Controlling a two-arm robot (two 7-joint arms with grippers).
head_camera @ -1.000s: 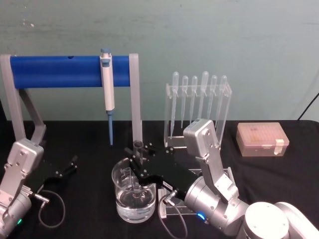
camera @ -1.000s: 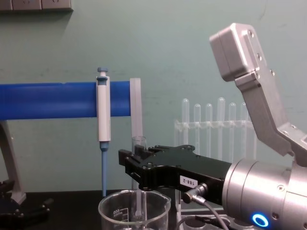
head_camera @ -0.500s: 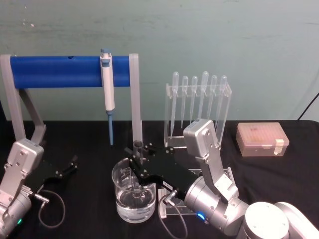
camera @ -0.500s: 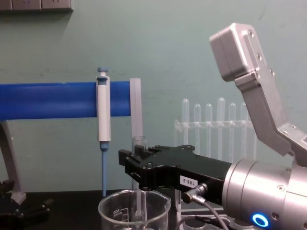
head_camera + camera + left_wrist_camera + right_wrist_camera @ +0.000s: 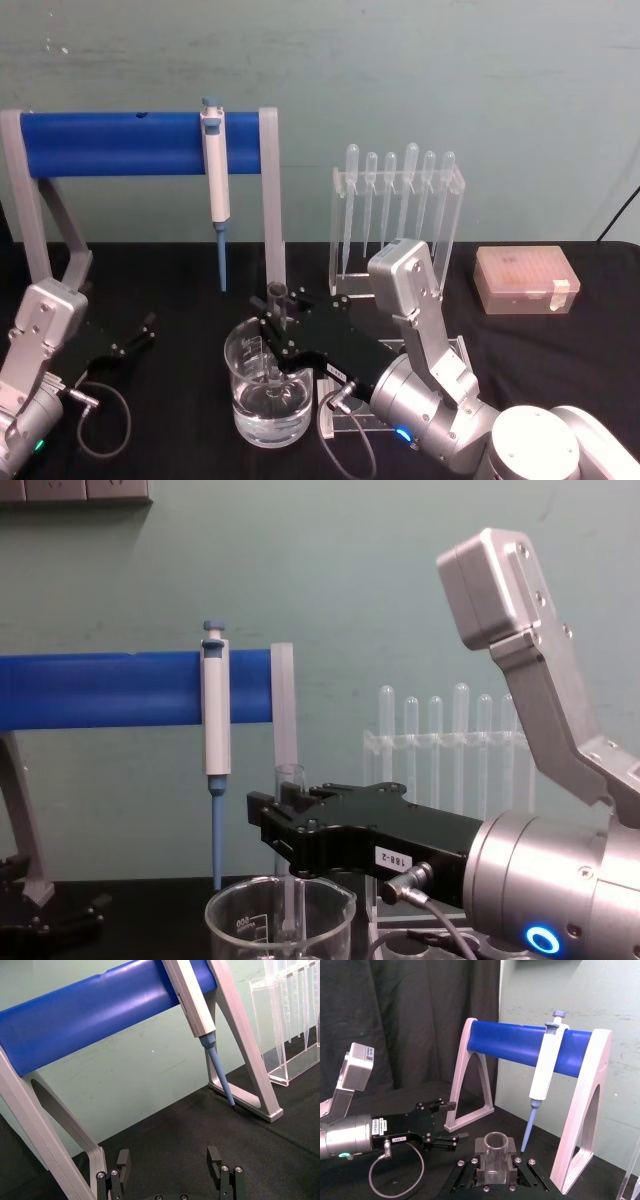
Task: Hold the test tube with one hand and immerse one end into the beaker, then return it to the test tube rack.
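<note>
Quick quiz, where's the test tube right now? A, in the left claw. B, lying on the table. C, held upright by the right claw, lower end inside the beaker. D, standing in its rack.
C: the right claw grips the test tube upright, its lower end below the rim of the beaker; the left claw sits open and empty at the left.

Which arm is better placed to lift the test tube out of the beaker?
Right. The right gripper is shut on the test tube, upright with its lower end in the beaker. The left gripper rests open and empty, well off to the left.
</note>
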